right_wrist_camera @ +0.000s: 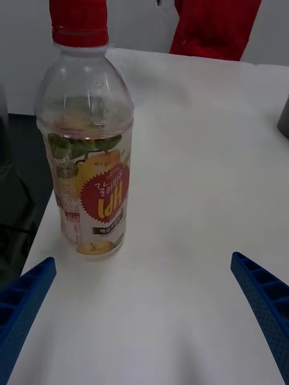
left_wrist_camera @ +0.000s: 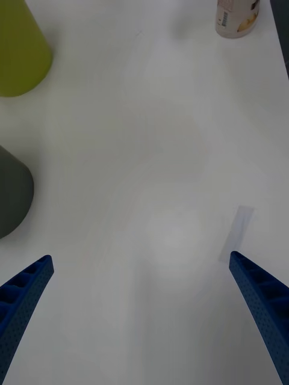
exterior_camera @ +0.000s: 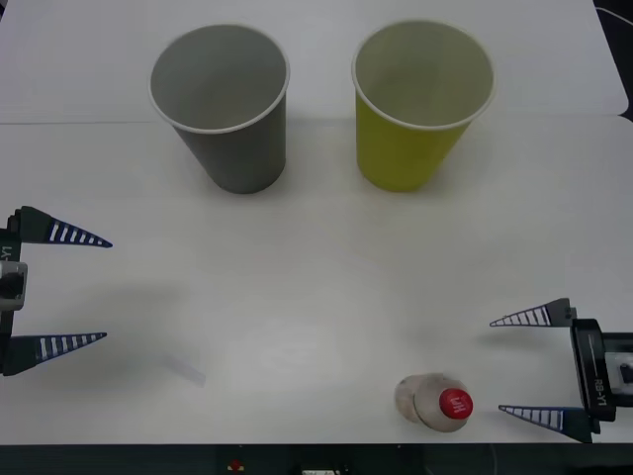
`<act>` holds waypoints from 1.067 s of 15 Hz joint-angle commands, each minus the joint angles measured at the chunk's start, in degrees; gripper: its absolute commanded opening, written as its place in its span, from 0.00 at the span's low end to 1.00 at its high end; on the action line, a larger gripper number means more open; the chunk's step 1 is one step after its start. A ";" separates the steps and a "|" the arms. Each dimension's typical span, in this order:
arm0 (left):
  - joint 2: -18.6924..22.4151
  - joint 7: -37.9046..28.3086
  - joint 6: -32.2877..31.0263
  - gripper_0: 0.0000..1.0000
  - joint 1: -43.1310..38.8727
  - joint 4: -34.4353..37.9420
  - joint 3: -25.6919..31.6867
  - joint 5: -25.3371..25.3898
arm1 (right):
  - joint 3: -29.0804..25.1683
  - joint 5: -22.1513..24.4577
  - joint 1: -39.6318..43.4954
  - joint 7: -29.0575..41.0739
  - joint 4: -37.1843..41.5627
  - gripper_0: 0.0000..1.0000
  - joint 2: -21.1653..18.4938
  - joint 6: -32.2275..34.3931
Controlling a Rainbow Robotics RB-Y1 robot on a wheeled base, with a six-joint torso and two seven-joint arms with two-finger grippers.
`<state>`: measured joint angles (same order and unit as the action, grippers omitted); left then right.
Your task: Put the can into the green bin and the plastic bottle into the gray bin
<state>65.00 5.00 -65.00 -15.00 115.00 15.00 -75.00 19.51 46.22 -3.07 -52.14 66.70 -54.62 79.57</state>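
The plastic bottle [exterior_camera: 433, 401], clear with a red cap and a red-yellow label, stands upright near the table's front edge. My right gripper [exterior_camera: 497, 365] is open just to its right, apart from it. In the right wrist view the bottle [right_wrist_camera: 87, 150] stands ahead of the open gripper [right_wrist_camera: 143, 260], off toward one finger. The gray bin [exterior_camera: 220, 104] and the green bin [exterior_camera: 420, 104] stand upright at the back, both with nothing inside. My left gripper [exterior_camera: 107, 290] hangs open at the far left, holding nothing. The can is out of view.
A small strip of clear tape [exterior_camera: 183, 368] lies on the white table [exterior_camera: 316, 267] near the left gripper. The left wrist view shows the green bin [left_wrist_camera: 18, 54], the gray bin [left_wrist_camera: 12, 192] and the bottle's base [left_wrist_camera: 238, 18]. Something red [right_wrist_camera: 214, 27] stands beyond the table's edge.
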 commanded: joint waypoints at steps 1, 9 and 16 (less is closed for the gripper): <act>0.00 0.00 0.00 1.00 0.00 0.00 0.00 0.00 | 1.41 0.01 -1.15 -0.59 -2.71 1.00 3.55 1.38; 0.00 0.00 0.00 1.00 0.00 0.00 0.00 0.00 | 5.27 0.01 -3.08 -0.94 -8.52 1.00 10.50 1.29; 0.00 0.00 0.00 1.00 0.00 0.00 0.00 0.00 | 6.33 0.98 -4.22 -1.12 -11.24 1.00 16.47 1.29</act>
<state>65.00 5.00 -65.00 -15.00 115.00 15.00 -75.00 25.78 47.17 -7.37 -53.26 55.46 -38.37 80.88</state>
